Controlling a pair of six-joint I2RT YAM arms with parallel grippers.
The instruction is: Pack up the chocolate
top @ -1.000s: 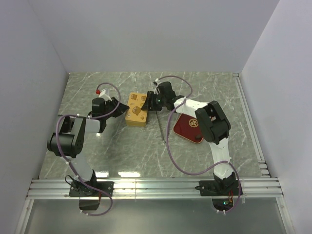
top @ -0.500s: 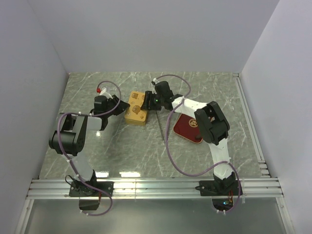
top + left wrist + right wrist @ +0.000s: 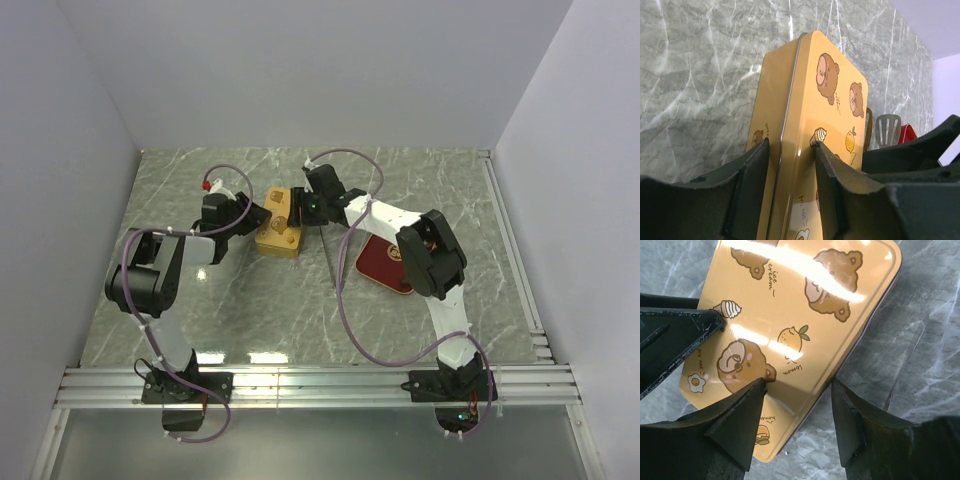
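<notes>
While the closed gold tin (image 3: 279, 228) lies toward the desk's (image 3: 250, 310) far edge, the left gripper (image 3: 790, 145) and right gripper (image 3: 797, 385) each straddle 1 of its rims, jaws apart, unclamped; the chocolate is hidden from view

Chocolate chunks out of sight in every view, gold tin (image 3: 790, 335) closed.

On the surface (image 3: 430, 190), the tin (image 3: 277, 230) lies between the left tool (image 3: 258, 216) and the right tool (image 3: 299, 208); the tray (image 3: 383, 266) sits farther right.
</notes>
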